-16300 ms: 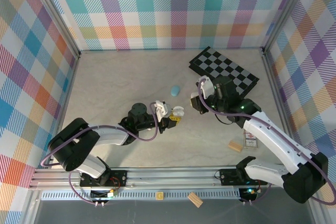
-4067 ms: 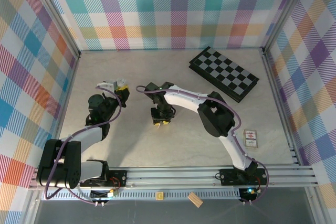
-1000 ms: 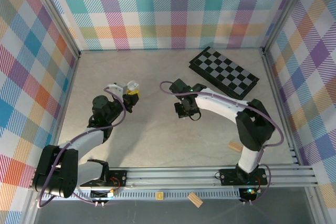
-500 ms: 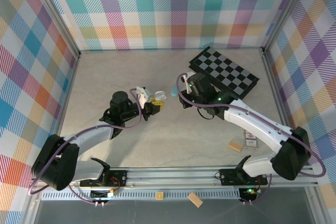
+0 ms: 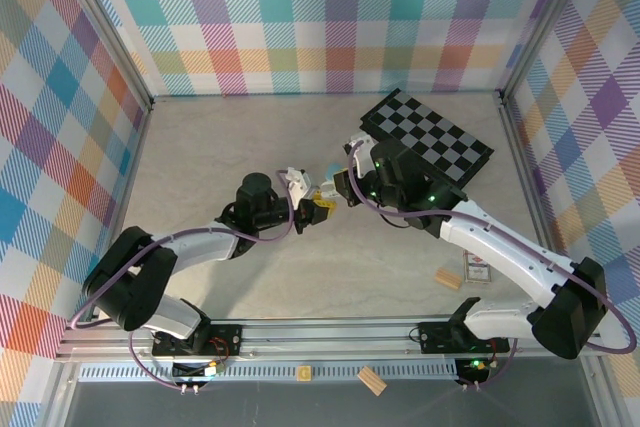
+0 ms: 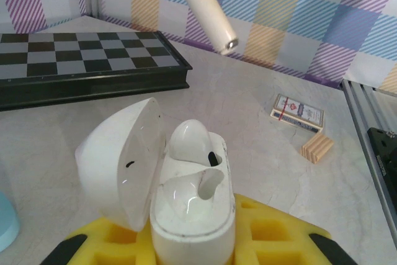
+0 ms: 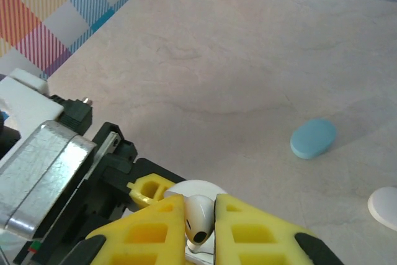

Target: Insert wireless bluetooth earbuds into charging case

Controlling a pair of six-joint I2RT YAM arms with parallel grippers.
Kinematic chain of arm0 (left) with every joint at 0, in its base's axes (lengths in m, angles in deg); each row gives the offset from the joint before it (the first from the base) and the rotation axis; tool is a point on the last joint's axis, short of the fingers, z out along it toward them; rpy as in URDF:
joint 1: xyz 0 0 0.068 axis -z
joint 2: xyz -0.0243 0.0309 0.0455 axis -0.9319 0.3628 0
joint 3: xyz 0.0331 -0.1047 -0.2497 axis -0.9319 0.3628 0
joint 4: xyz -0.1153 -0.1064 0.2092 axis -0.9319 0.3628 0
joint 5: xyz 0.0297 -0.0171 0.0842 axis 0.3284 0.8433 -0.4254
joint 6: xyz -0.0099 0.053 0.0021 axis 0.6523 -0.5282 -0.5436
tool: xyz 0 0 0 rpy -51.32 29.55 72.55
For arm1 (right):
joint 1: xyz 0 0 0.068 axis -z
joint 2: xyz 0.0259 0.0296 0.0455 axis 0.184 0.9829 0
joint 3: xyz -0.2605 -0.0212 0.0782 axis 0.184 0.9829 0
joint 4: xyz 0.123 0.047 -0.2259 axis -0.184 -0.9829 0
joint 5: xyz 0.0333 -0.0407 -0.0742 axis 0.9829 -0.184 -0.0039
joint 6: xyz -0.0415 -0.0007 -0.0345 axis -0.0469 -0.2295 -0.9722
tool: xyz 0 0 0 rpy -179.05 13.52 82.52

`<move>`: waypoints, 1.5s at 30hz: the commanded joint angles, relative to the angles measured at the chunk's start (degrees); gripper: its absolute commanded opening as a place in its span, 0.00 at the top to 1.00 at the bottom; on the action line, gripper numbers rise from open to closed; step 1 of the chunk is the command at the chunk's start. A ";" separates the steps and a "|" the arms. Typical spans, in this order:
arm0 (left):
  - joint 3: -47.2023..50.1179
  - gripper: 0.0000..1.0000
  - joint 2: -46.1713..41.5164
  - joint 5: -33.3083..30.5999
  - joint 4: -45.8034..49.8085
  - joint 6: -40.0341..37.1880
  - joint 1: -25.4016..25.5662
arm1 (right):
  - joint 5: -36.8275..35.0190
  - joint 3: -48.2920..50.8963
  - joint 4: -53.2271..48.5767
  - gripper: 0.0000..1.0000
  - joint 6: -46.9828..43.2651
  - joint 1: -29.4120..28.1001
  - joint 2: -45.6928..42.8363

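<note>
My left gripper [image 6: 192, 235] is shut on the white charging case [image 6: 193, 212], holding it upright with its lid [image 6: 121, 159] swung open to the left. One white earbud [image 6: 189, 141] sits in the case's far slot; the near slot shows as a hollow. A little above the case, my right gripper [image 7: 200, 231] is shut on a second white earbud [image 7: 200, 208], whose stem [image 6: 208, 7] hangs down into the left wrist view. From above, the left gripper [image 5: 316, 208] and right gripper [image 5: 337, 187] meet at mid-table.
A chessboard [image 5: 425, 137] lies at the back right. A card deck [image 5: 477, 269] and a tan wooden block [image 5: 449, 278] sit at the right front. A light-blue oval piece [image 7: 313, 138] lies on the table just behind the grippers, and a white piece [image 7: 384, 206] beside it.
My left gripper has carried the open case rightward from the left to mid-table. The right gripper with the earbud has come to just above the case.
</note>
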 commanded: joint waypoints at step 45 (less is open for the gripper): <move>-2.61 0.84 1.66 -3.25 -7.38 4.40 0.70 | 1.63 3.29 0.10 0.85 -5.35 0.28 2.77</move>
